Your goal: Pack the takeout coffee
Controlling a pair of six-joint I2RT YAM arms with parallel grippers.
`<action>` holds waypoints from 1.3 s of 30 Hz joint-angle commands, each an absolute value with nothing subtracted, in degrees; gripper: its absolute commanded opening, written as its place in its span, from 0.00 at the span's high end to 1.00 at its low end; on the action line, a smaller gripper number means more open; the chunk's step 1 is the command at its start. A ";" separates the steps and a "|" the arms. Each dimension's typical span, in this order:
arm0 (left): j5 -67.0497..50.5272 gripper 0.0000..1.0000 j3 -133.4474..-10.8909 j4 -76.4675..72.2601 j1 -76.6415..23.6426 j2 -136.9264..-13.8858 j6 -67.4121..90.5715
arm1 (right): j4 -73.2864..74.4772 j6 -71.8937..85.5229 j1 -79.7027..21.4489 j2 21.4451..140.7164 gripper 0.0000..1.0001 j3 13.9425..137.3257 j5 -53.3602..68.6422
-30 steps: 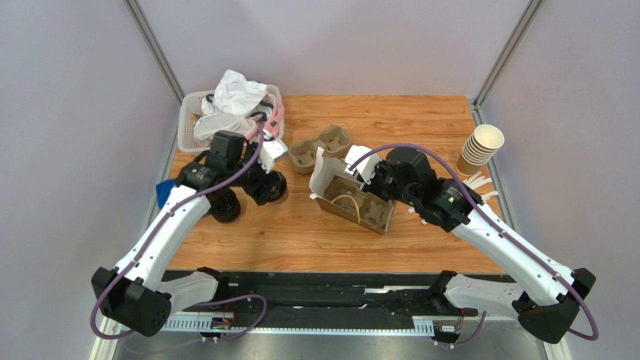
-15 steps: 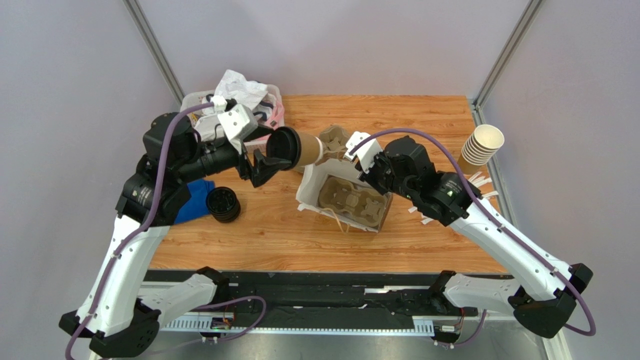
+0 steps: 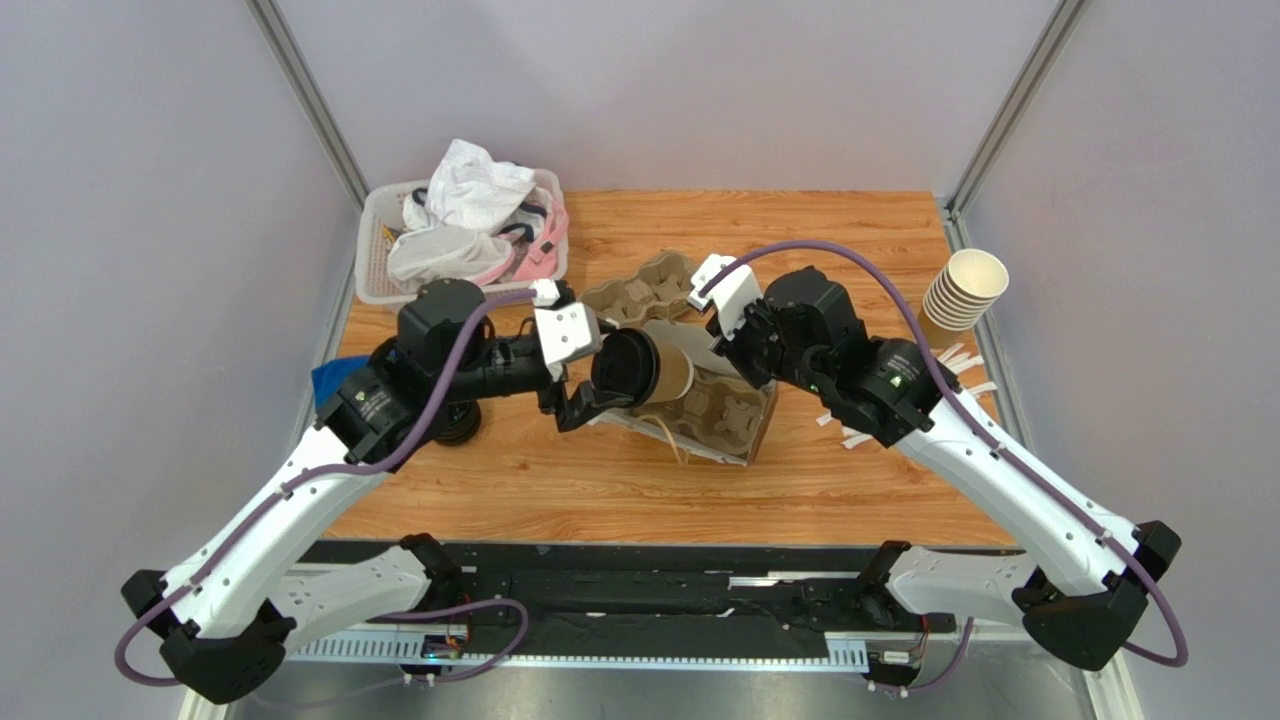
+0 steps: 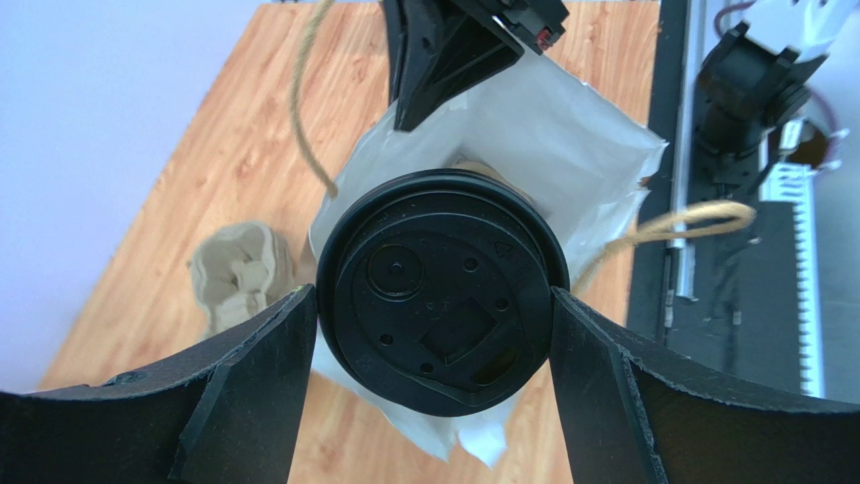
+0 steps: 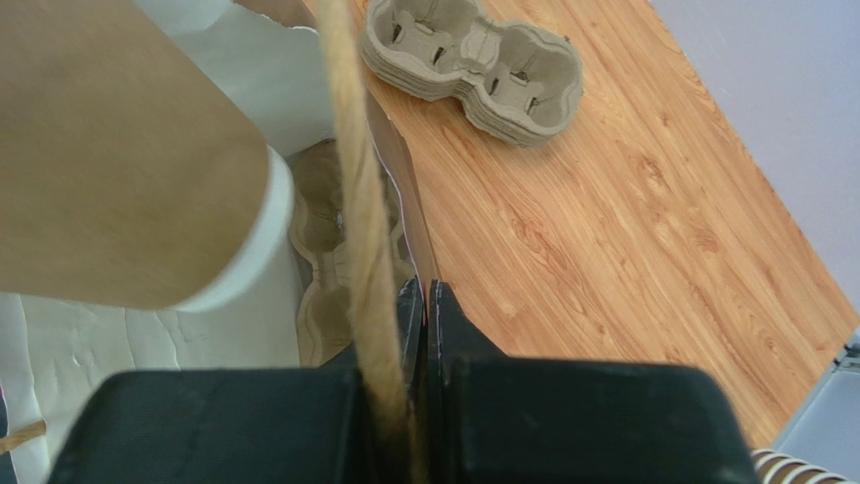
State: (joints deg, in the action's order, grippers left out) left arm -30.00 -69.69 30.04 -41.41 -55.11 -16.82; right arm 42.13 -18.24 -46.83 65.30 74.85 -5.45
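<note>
The takeout coffee, a tan paper cup with a black lid, lies on its side in my left gripper. The gripper is shut on it at the lid, with a finger on each side. The cup's base points into the mouth of the paper bag, brown outside and white inside. A pulp cup carrier lies in the bag. My right gripper is shut on the bag's far rim, beside a twine handle. The cup body fills the right wrist view's left side.
A stack of pulp cup carriers lies behind the bag. Lidless cream cups and white sticks are at the right edge. Bare black lids, a blue cloth and a white bin of cloths are at the left.
My left arm lifted the coffee from the table's left side, swung it right and brought it down to the bag's mouth. My right gripper kept hold of the rim as the bag tipped.
</note>
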 commanded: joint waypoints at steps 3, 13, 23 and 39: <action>-25.93 0.96 -63.99 20.04 -45.35 -55.46 -26.54 | 38.85 -16.87 -48.95 65.48 1.00 77.70 -2.37; -26.46 0.98 -59.16 19.33 -48.16 -57.75 -35.32 | 35.25 -18.19 -53.61 65.39 1.00 76.03 -3.95; -22.78 1.00 -51.15 22.41 -49.83 -55.02 -46.57 | 36.12 -14.06 -55.55 64.51 1.00 74.53 -2.64; -9.67 1.00 -44.03 22.24 -49.83 -52.29 -51.59 | 32.70 -14.24 -58.09 60.47 1.00 67.24 3.34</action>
State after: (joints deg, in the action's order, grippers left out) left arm -12.93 -45.08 23.29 -49.87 -52.66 -49.69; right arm 36.77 -15.64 -57.69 62.22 68.18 0.16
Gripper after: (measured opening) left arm 0.849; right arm 0.015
